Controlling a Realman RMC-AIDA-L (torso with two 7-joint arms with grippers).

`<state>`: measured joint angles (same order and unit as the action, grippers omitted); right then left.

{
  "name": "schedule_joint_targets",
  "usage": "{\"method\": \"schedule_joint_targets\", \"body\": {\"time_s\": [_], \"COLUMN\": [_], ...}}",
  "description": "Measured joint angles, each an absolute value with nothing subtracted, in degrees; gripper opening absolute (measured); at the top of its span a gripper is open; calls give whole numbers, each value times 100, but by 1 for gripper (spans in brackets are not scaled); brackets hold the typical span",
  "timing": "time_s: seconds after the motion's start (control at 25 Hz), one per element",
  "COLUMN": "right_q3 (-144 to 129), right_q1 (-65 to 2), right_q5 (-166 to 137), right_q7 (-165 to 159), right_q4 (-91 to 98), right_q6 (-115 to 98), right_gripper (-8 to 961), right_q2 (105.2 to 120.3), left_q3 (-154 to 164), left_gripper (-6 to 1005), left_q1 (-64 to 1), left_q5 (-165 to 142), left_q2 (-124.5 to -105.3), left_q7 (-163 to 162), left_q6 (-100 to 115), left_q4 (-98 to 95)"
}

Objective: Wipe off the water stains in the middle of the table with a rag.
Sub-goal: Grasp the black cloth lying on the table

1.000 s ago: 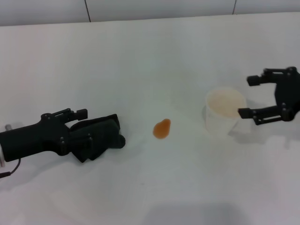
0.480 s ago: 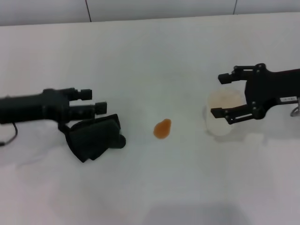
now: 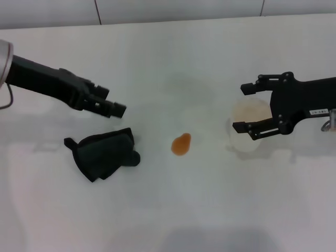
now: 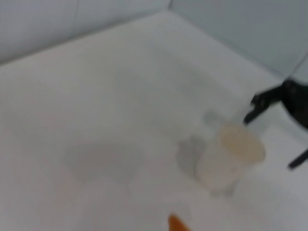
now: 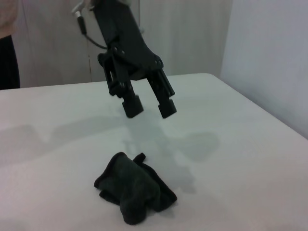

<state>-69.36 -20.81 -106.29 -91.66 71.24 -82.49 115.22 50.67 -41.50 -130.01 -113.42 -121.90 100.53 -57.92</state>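
Note:
The rag (image 3: pixel 105 153) is a dark, lumpy cloth lying loose on the white table (image 3: pixel 173 63), left of centre. It also shows in the right wrist view (image 5: pixel 134 190). My left gripper (image 3: pixel 113 101) hangs open and empty above and behind the rag; the right wrist view shows it too (image 5: pixel 148 107). The orange water stain (image 3: pixel 181 144) sits mid-table, right of the rag, and its edge shows in the left wrist view (image 4: pixel 177 224). My right gripper (image 3: pixel 242 107) is open, its fingers above a white cup (image 3: pixel 251 116).
The translucent white cup (image 4: pixel 230 158) stands right of the stain. The table's far edge meets a tiled wall (image 3: pixel 178 8). Bare table surface lies between the rag and the stain.
My left gripper has risen up and back; the rag stays on the table. My right gripper has moved left until its fingers are over the cup.

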Motion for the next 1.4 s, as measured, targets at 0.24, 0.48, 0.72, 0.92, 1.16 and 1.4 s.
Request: {"method": "schedule_joint_targets", "body": {"time_s": [0.24,0.48,0.72,0.92,1.16,1.4], "right_q3": [-6978,-7017,-7024,-7019,-7012,-6999], "right_q1": [-2098,-2100,-2080,-2090,-2098,-2100], "right_q5": [-10480,-10475,-10432,-10404,-10404,-10404], "right_q7": [-9153,-9165,-9189,-9191,-9195,-9202], "right_q4": [7136,7136,7144,7129,7128,7128], "right_q6": [-8202,-8200,-8201,-8192,-8168,-8160], "right_gripper": [872,872,872,872,872,872], "right_q2": [11522,11522,11522,11522,11522,11522], "left_q3": [5453,6187,6714,7268,7742,8093], "left_gripper": [732,730,729,728,726,725], "left_q1": [-4633,-4640,-4521,-4337,-4205,-4146], "left_q5": [-14416,-15262,-15276,-15229,-15136,-15132], "left_q2": [-11487,-11882,-11915,-11938,-11943,-11947], "left_q7": [-12541,-12520,-12573,-12642,-12733,-12810], "left_q6": [10005,9698,9432,9106,8763,8521], "left_q4": [-5821,-6381,-6432,-6402,-6317,-6282]}}
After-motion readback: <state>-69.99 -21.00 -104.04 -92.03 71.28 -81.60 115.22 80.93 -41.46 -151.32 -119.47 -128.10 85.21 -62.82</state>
